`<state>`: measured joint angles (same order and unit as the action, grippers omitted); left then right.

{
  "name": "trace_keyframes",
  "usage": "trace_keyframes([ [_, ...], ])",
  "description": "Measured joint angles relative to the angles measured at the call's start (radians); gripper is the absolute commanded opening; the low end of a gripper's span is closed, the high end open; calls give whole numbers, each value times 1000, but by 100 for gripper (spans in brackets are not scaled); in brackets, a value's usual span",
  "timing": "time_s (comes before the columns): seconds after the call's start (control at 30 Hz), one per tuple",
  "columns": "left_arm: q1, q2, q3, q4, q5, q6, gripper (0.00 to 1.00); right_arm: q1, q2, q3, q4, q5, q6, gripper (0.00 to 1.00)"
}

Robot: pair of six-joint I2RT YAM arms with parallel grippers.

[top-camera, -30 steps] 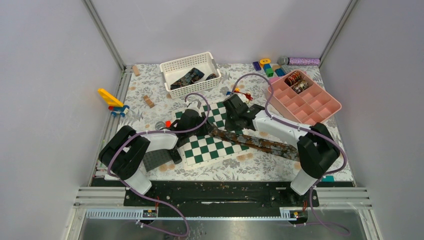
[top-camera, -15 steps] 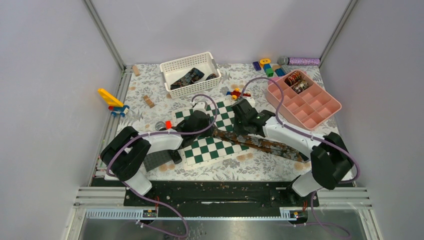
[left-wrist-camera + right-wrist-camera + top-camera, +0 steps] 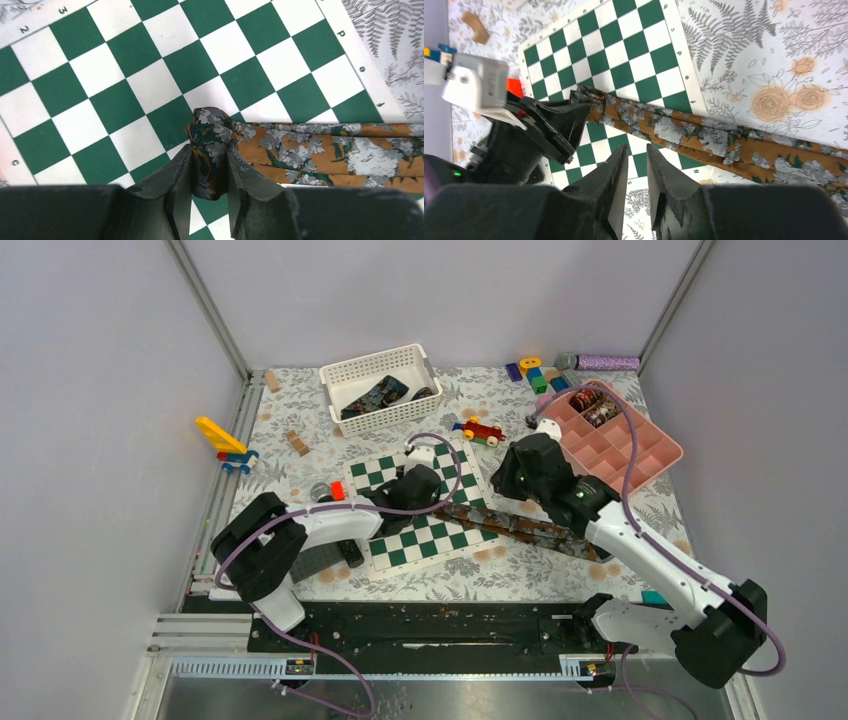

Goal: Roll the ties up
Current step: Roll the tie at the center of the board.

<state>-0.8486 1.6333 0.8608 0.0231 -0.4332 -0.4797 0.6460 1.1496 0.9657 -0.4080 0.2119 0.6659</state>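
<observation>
**Left gripper.** The left gripper [image 3: 209,151] is closed on the folded end of a rust-and-grey floral tie [image 3: 320,152]. In the left wrist view, the bunched fabric is clamped between both fingers, above a green square of the chessboard [image 3: 125,90]. From the clamp, the tie runs flat to the right and is cut off at the frame edge.

**Right gripper.** The right gripper [image 3: 636,150] hovers above the right edge of the chessboard with its jaws only slightly apart. The board shows through the narrow gap, and nothing is held. The tie lies just beyond the fingertips, apart from them.

**Tie position.** In the top view, the tie [image 3: 500,523] lies on the table, running diagonally from the right part of the chessboard onto the floral table cover [image 3: 450,580].

- Its gripped end is hidden under the left gripper body.
- Its far end passes beneath the right arm [image 3: 625,532]; where it stops cannot be seen.
- In the right wrist view, the strip is cut off at the right edge.

**Other ties.**

- Dark ties [image 3: 378,393] lie in the white basket [image 3: 345,375]. The basket wall covers part of them, so their number cannot be told.
- Coiled ties [image 3: 590,405] sit in the far compartments of the pink tray [image 3: 655,455]. They are too small for their pattern to be made out.
</observation>
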Motion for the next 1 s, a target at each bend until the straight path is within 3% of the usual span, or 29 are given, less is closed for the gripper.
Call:
trace_keyframes([
  [0.53,-175,167,167,-156,-325,166,21,-37,-177,-2,-29,29,-24,30],
  [1.0,-265,302,275,-243,-482,252,23,-45,-228,-2,-46,53,-33,31],
])
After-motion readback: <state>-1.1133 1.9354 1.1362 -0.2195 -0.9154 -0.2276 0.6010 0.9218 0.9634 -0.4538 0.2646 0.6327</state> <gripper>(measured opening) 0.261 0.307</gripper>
